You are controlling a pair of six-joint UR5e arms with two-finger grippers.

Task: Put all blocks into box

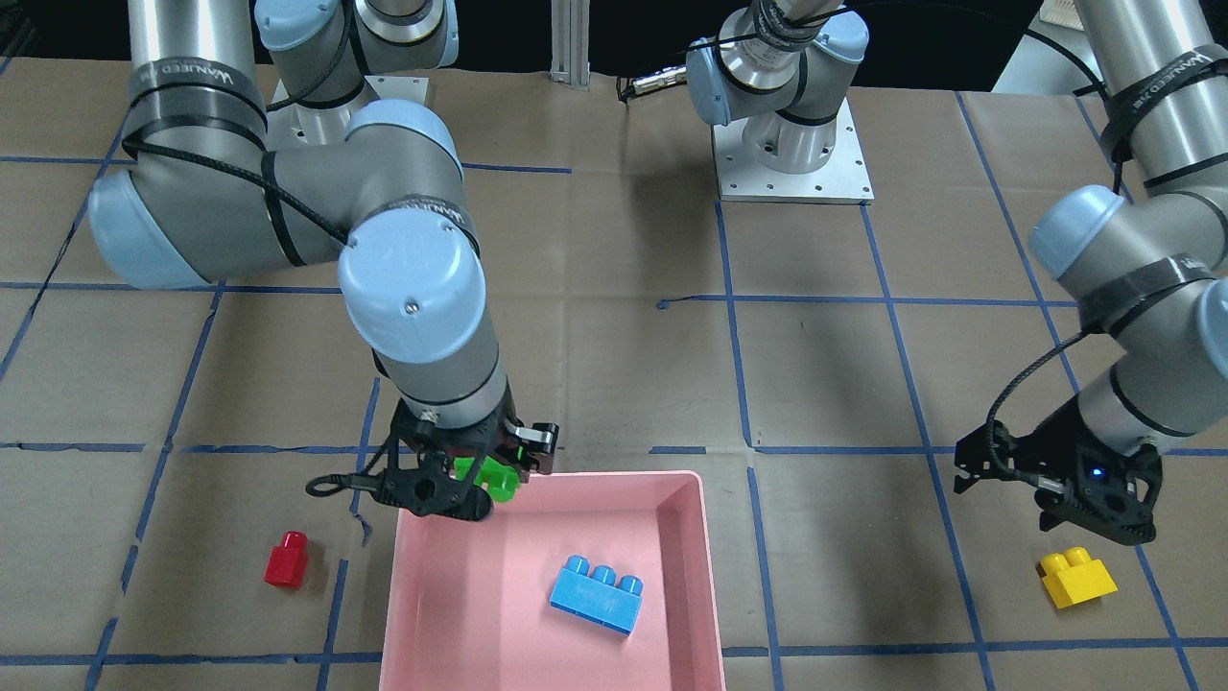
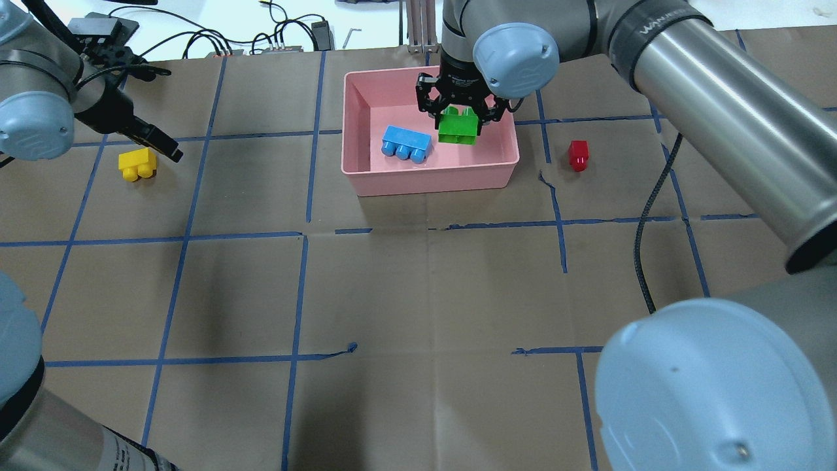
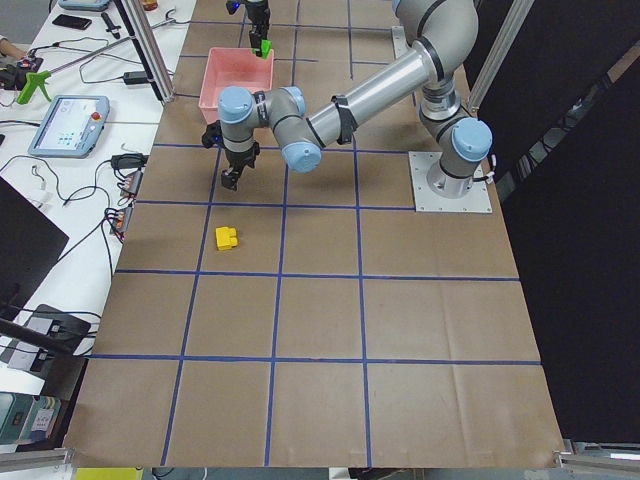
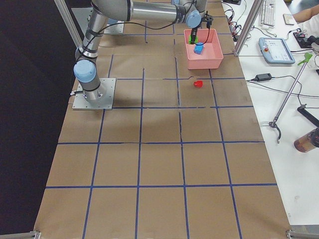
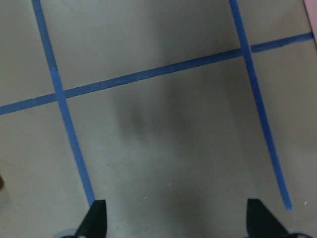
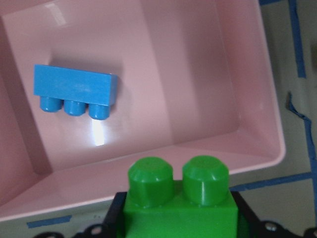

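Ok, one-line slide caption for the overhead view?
Right claw holds green block over pink box, blue block inside; yellow block and red block outside.

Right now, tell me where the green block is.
In the overhead view, the green block is held in the right gripper's jaws above the box's right half, just right of the blue block inside.

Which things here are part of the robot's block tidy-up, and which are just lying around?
Part of the job: shallow pink plastic box; blue three-stud brick inside it; green two-stud brick in the right hand; yellow two-stud brick and red single-stud brick on the table.
Just lying about: grey tablet-like screen, green-handled tool, brown bottle, all beside the table.
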